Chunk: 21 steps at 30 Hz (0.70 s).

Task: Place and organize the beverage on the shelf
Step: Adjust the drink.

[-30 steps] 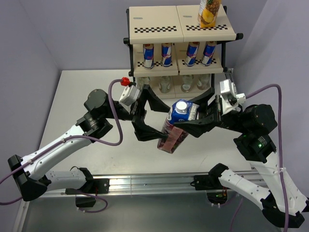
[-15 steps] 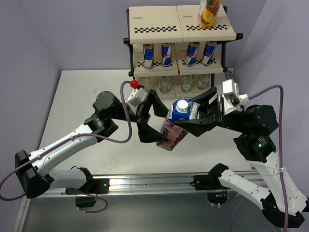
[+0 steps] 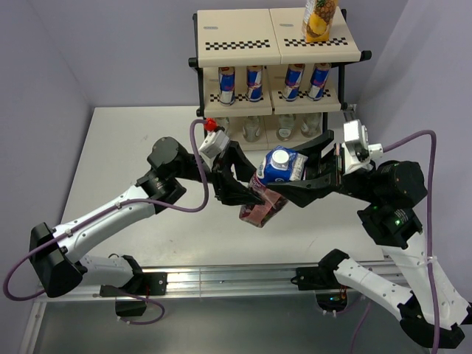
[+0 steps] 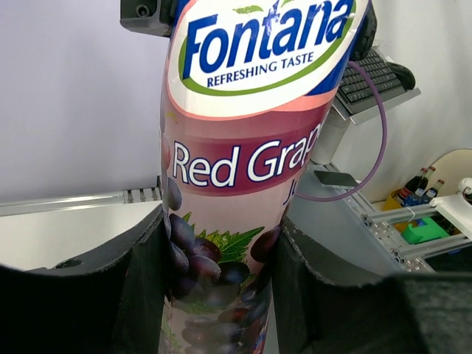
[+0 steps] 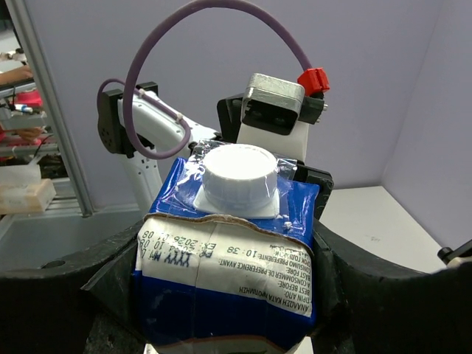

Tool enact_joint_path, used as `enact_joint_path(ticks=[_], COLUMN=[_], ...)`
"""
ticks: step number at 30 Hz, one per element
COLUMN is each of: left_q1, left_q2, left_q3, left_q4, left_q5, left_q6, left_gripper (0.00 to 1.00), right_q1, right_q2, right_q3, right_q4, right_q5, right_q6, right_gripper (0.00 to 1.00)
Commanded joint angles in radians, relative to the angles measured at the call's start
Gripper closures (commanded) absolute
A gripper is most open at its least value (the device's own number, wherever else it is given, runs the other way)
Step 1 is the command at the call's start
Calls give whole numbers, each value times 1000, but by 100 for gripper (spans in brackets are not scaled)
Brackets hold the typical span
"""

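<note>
White table (image 3: 110, 147) lies below the tilted carton (image 3: 274, 168), aloft in front of the shelf (image 3: 236, 37), your left gripper (image 4: 217, 251) clamping its lower body and right gripper (image 5: 225, 280) its cap end; it looks heavy, glossy and crushable, so squeeze the flat walls.

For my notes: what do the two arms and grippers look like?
The left arm and right arm match: white links, black round joints, black angular fingers. A purple cable loops from each wrist; the left one has a red connector.
</note>
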Motion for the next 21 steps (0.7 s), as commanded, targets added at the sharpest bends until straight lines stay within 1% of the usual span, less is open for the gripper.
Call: enact_joint_path(ticks=[1, 3, 4, 6, 7, 9, 10, 11, 13, 14, 15, 18, 21], left_q1=[-6, -6, -6, -8, -8, -6, -8, -8, -8, -8, -8, -9, -9], left_q2=[7, -8, -13, -25, -28, -36, -38, -41, -47, -50, -54, -67, -94], left_q3=[30, 25, 22, 15, 10, -4, -10, -19, -34, -45, -48, -71, -112], left_q4=[26, 29, 32, 44, 58, 119, 140, 192, 245, 268, 304, 358, 426], left_q5=[46, 17, 5, -43, -57, -95, -110, -123, -169, -184, -196, -228, -305], left_q6=[-6, 1, 3, 15, 11, -9, -20, -38, -57, -71, -75, -88, -88], left_gripper=[100, 100, 100, 100, 100, 100, 100, 100, 100, 100, 100, 100, 100], right_q1=[-3, -3, -3, -3, -3, -3, -3, -3, -3, -3, -2, -3, -3], right_q2=[-44, -46, -46, -47, -46, -41, -38, -37, -33, -30, -29, -27, -32], right_q3=[74, 67, 61, 50, 48, 42, 36, 35, 35, 41, 45, 53, 55], right_q4=[292, 273, 270, 259, 256, 253, 253, 252, 238, 233, 213, 190, 164], right_q5=[143, 172, 183, 194, 197, 202, 209, 218, 228, 229, 234, 254, 280], right_q6=[-41, -47, -53, -59, -61, -64, -61, -62, -72, -72, -73, -89, -104], right_gripper=[84, 66, 53, 42, 35, 28, 23, 21, 8, 4, 0, 0, 0])
